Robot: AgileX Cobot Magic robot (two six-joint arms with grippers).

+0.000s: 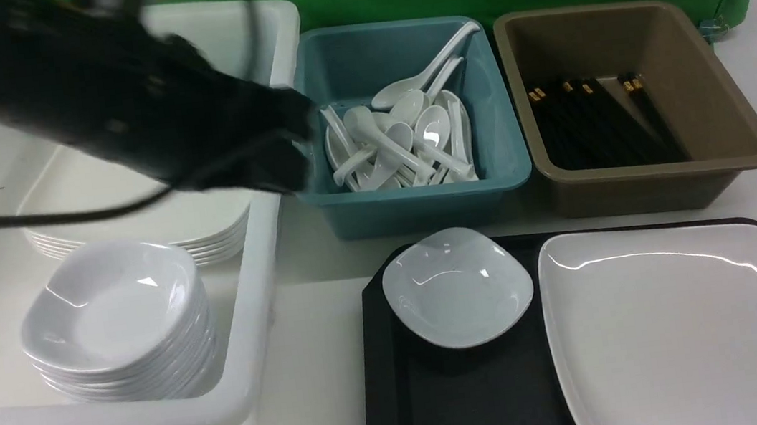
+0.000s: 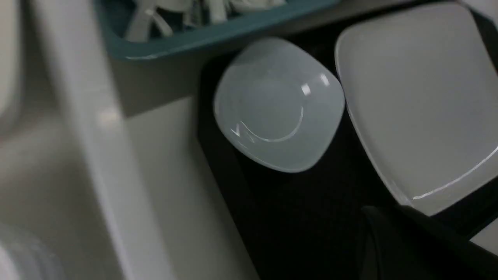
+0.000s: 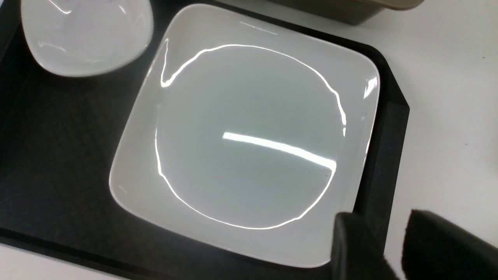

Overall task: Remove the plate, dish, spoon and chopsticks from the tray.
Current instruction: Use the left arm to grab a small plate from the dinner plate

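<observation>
Small dish next: we should bring the left gripper, once parted, to its rim; left gripper (image 2: pixel 385 217) is clenched.

The left arm (image 1: pixel 120 107) is a bulky matte-black body, blurred, with thin black cables (image 1: pixel 25 220) looping off it toward the left. The right gripper (image 3: pixel 379 233) has two blunt black fingers (image 3: pixel 350 252), matte and faintly rough. The left gripper (image 2: pixel 385 217) shows only as dark, blurred shapes.

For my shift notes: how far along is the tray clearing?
Looks done: spoons in the teal bin, chopsticks in the brown bin, none seen on the tray. In hand: nothing; right pincer open by the plate. Left: plate and small dish on the tray.
</observation>
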